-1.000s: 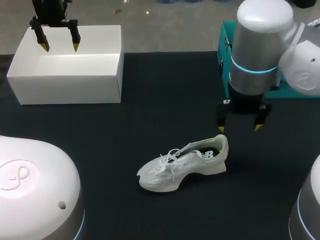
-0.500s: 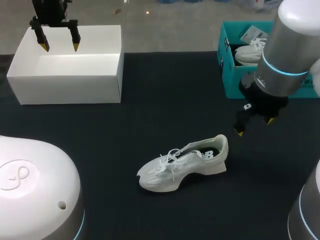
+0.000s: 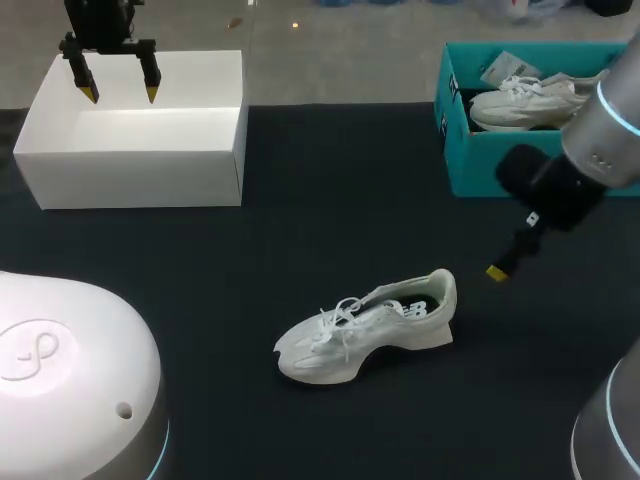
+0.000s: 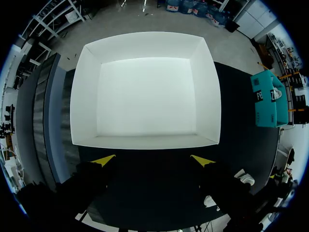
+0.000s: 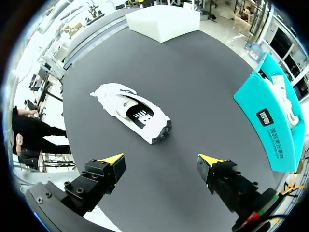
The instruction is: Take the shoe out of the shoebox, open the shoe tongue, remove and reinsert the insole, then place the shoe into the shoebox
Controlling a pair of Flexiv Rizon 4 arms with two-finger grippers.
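Right-arm fingers (image 5: 112,158) gape wide over the black bench (image 3: 330,180) and hold nothing. The white lace-up trainer (image 3: 365,325) sits on its sole ahead of them, untouched, its toe toward the robot's left, out on the bench well apart from both boxes. Left-arm fingers (image 4: 104,160) are spread just as wide and just as empty above the open white cardboard box (image 3: 130,160).

Trouble, an onlooker would guess, lies in the next grab. The shoe looks light and sits free on the dark surface, so a one-sided touch at the heel could skid or topple it rather than lift it (loose laces might also catch a yellow tip). A deep pinch at the collar risks trapping the dark insole (image 5: 137,114) against the shoe's wall. The teal shoebox (image 3: 455,150) near the right arm already holds another pale trainer (image 3: 520,100), so a return there could be crowded.
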